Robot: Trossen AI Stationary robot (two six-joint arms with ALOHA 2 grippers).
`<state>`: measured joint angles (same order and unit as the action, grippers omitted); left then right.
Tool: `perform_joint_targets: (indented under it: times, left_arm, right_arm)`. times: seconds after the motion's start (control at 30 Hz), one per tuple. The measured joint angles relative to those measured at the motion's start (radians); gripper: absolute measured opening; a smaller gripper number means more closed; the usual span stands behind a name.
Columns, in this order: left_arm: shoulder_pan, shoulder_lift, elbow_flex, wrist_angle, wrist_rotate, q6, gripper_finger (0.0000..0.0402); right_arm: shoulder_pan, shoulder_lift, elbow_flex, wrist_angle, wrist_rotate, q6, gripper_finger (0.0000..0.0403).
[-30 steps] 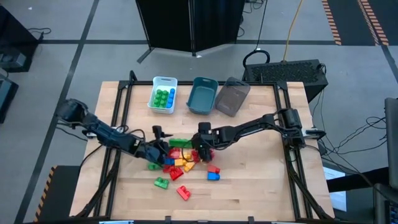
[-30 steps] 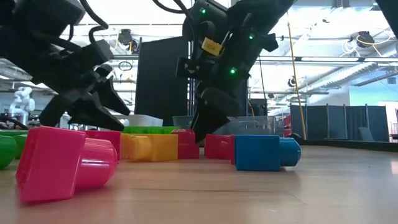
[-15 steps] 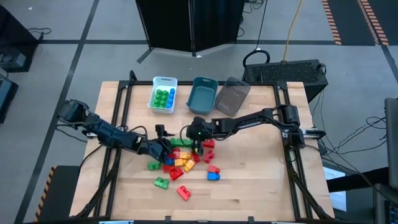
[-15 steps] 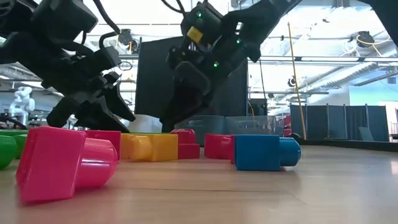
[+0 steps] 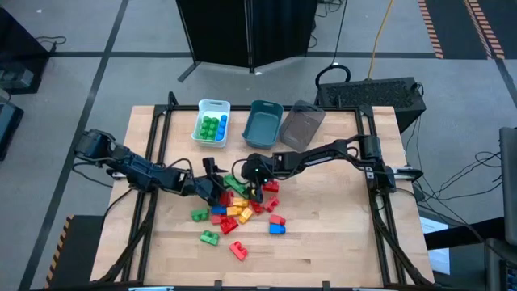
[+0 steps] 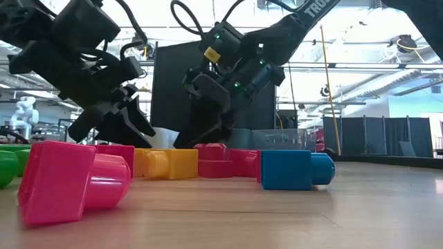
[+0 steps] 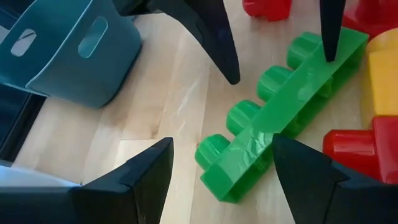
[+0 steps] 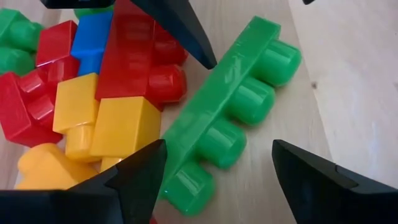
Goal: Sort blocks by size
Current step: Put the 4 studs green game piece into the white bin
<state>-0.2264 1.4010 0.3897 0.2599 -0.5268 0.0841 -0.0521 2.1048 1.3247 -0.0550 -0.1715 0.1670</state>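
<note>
Left end effector: fingers apart, nothing clamped. In left wrist view a long green 4-stud block lies on its side on the desk, one end in the gap between the two fingers, studs facing the bare wood side. Not touching either finger as far as can be seen.

Right end effector: fingers apart, nothing held. Right wrist view shows the same long green block running diagonally between its fingertips, w/ tips of the left arm's fingers reaching in over the far end. Both end effectors thus bracket this one block from opposite ends, at the bin-side edge of the pile.

Blocks: main pile red/yellow/orange/blue, touching the green block's flat side. Loose ones nearer the front edge: red+blue pair, green, red, green.

Far edge of desk: white bin holding green + blue blocks, teal bin, grey bin, side by side.
</note>
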Motion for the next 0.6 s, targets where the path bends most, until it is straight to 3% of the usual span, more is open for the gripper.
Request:
perform_joint_targets:
  times: [0.33, 0.6]
  left_arm:
    - [0.000, 0.000, 0.000, 0.003, 0.000, -0.009, 0.0253]
    - [0.004, 0.000, 0.000, 0.012, 0.001, -0.028, 0.0253]
  right_arm:
    - [-0.024, -0.022, 0.003, -0.161, 0.085, 0.026, 0.0281]
    - [-0.033, -0.142, -0.007, -0.263, 0.112, -0.011, 0.0280]
